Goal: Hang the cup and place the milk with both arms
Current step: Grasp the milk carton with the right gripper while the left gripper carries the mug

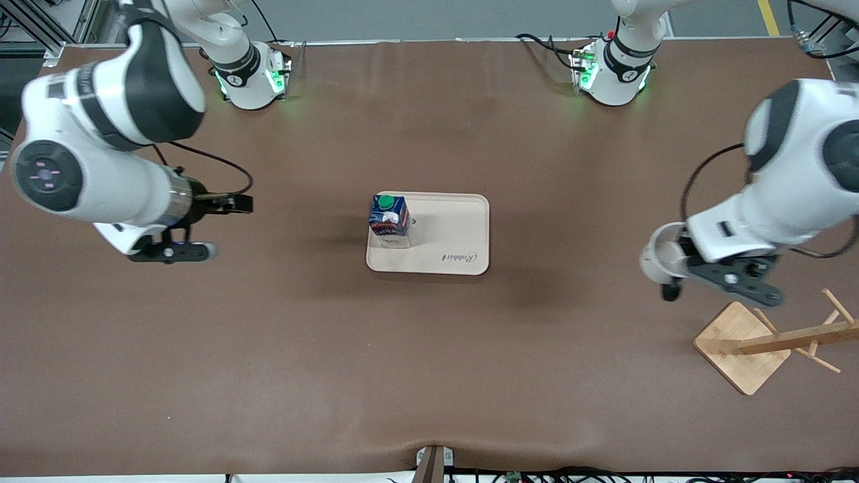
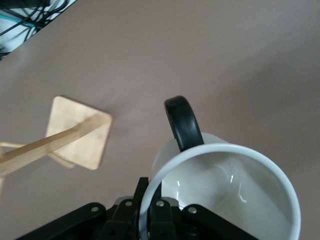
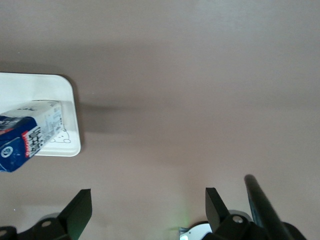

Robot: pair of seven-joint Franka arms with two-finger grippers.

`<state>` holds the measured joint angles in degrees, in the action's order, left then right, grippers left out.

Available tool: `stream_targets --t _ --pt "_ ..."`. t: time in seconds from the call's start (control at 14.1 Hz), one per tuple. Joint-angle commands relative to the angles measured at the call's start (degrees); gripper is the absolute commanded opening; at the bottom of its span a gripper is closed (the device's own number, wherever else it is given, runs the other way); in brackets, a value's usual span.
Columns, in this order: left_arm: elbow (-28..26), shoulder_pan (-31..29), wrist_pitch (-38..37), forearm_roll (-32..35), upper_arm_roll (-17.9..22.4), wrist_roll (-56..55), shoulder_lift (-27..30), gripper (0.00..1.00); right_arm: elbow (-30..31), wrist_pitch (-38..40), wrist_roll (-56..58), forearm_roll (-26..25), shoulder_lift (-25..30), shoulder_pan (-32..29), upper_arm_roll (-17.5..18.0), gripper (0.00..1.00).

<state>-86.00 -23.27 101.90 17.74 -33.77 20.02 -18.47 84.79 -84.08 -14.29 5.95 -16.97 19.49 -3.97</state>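
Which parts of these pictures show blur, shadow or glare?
Front view: the left arm is motion-blurred, and a soft shadow lies beside the beige tray. Left wrist view: small highlights inside the white mug. Right wrist view: the blue milk carton casts a shadow.

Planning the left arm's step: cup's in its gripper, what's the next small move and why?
Probably carry the cup in the left gripper toward a peg of the wooden mug rack: it isn't hung yet, and the milk carton already stands on the tray.
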Motion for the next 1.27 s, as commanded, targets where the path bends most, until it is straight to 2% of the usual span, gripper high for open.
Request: stream_targets --t 0.0,0.35,0.49,0.64,0.78,0.99,1.2 --pt "-0.75 -5.28 -0.13 -1.22 -0.59 8.43 1.60 0.00 0.45 -2.39 -5.03 0.64 -1.04 3.52 -0.34 1.00" --pt "-0.22 -11.87 3.30 -2.79 -0.51 19.78 0.90 0.00 9.94 -16.09 -13.12 0.72 -1.05 10.02 -0.34 1.00" --pt "-0.22 -13.46 3.57 -4.20 -0.42 22.51 0.72 0.00 9.78 -16.55 -17.78 2.47 -1.14 12.84 -0.34 1.00" --pt "-0.22 -14.08 3.74 -4.30 -0.33 24.27 0.37 0.00 9.69 -17.16 -17.97 7.47 -2.01 14.34 -0.34 1.00" --pt "-0.14 -15.13 3.83 -4.29 -0.33 26.37 -0.16 0.00 9.51 -20.75 -18.41 9.16 -3.06 16.79 -0.34 1.00" --pt "2.32 -15.48 4.18 -5.17 -0.24 28.48 -1.91 0.00 8.99 -27.25 -27.61 7.76 -5.70 22.33 -0.60 1.00" --pt "2.76 -16.89 7.16 -5.26 -0.24 32.09 -3.32 0.00 9.51 -27.71 -28.51 2.05 -6.50 22.87 -0.43 1.00"
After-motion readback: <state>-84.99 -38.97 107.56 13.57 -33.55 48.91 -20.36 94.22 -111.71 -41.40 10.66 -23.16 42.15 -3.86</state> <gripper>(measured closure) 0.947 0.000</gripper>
